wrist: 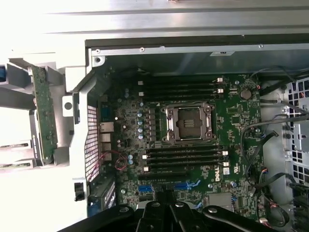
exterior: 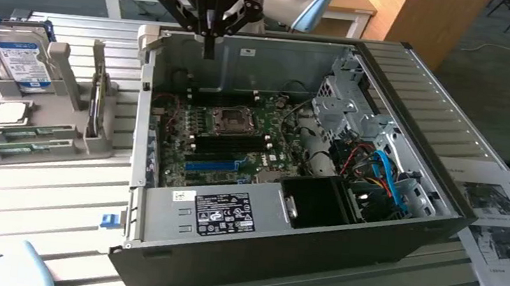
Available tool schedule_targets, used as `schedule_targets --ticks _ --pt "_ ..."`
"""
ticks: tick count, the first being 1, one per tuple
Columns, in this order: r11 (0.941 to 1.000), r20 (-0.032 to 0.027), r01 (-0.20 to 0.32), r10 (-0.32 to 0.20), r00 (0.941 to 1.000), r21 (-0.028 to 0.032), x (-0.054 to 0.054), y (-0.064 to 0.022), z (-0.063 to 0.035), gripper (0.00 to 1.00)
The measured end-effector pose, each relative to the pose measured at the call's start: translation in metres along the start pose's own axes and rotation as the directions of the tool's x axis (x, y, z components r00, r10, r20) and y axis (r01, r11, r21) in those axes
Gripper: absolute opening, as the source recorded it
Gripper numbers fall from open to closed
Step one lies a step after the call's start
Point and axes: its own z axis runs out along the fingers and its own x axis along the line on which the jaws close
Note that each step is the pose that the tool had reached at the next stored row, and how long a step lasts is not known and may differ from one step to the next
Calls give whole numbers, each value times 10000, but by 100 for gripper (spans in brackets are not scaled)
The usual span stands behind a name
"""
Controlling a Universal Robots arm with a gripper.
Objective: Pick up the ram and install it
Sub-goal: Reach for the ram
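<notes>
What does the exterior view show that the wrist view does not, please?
Exterior view adds: the hard drive standing in the grey rack, green ram sticks lying in it, and printed papers beside the case. Wrist view adds: the white logo printed on the motherboard and the perforated metal panel at the board's edge. Both share the motherboard, its processor socket and the shut gripper, which holds nothing.

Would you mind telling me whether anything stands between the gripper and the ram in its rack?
Nothing visible covers the ram, which lies in the grey rack outside the computer case. The gripper hangs over the motherboard. The rack's upright dividers stand between them sideways, not from above.
</notes>
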Motion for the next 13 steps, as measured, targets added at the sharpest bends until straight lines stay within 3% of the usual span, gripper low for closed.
schedule_targets --ticks 13 --pt "10000 0 0 0 10000 0 137 -10 0 9"
